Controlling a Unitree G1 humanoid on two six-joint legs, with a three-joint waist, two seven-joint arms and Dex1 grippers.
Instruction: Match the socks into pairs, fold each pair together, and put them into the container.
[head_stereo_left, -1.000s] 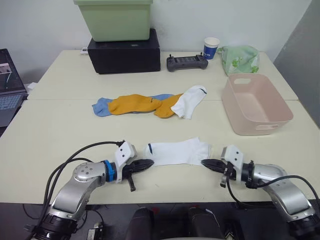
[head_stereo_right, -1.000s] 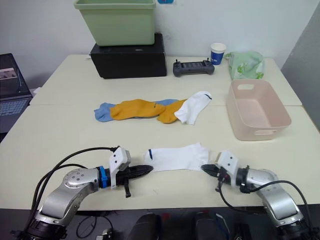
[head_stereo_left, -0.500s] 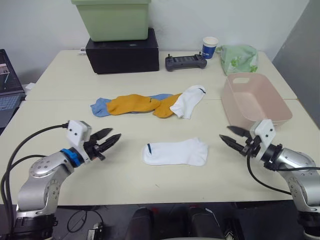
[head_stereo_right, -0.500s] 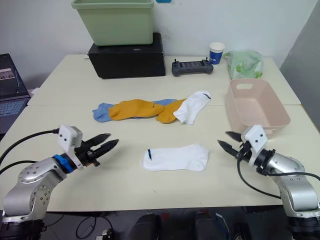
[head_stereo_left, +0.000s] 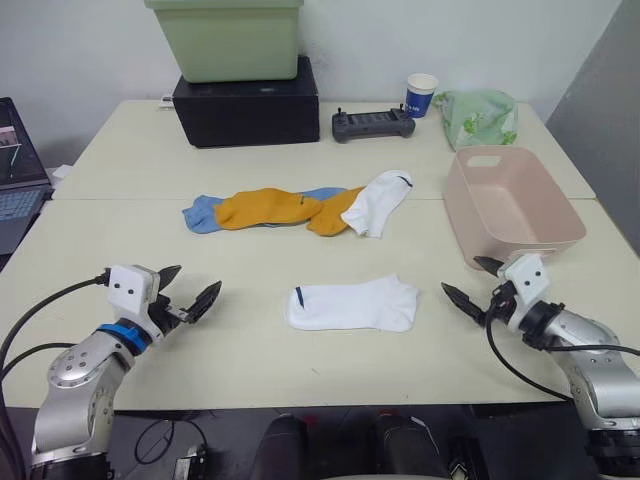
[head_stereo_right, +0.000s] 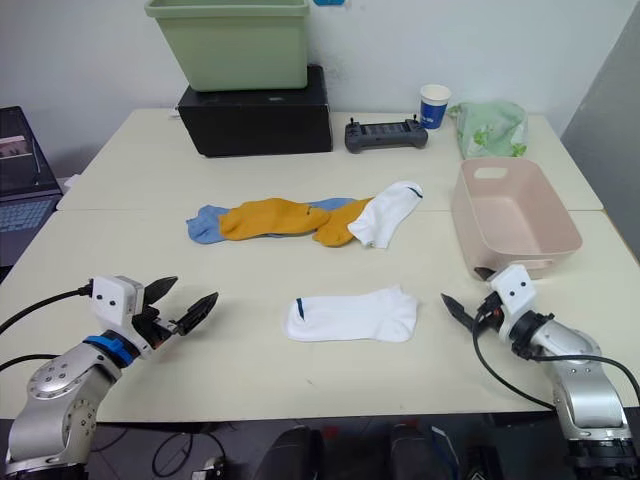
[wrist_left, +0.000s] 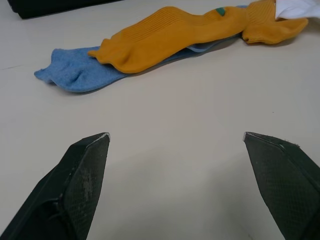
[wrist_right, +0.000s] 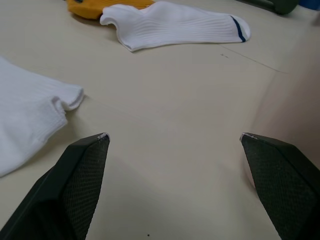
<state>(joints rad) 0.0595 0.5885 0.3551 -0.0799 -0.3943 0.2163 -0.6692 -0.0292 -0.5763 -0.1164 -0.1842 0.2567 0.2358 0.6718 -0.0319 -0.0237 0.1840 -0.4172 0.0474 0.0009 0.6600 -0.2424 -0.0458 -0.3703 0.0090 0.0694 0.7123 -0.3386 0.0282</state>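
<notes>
On the worktop (head_stereo_left: 90, 240), far left, left pincer (head_stereo_left: 188, 291) hovers wide open, holding nothing. Ahead of it lies the sock heap: blue sock (head_stereo_left: 203, 213) under two orange socks (head_stereo_left: 265, 207), second white sock (head_stereo_left: 378, 202) at its right end. Front centre, one white sock (head_stereo_left: 352, 303) lies flat, cuff to the right. Right pincer (head_stereo_left: 470, 283) also spread wide, empty, near the pink basket (head_stereo_left: 512, 207), which has nothing in it. Likely next: fetch the far white sock, lay it squarely on the flat one with cuffs aligned, pinching only one layer.
</notes>
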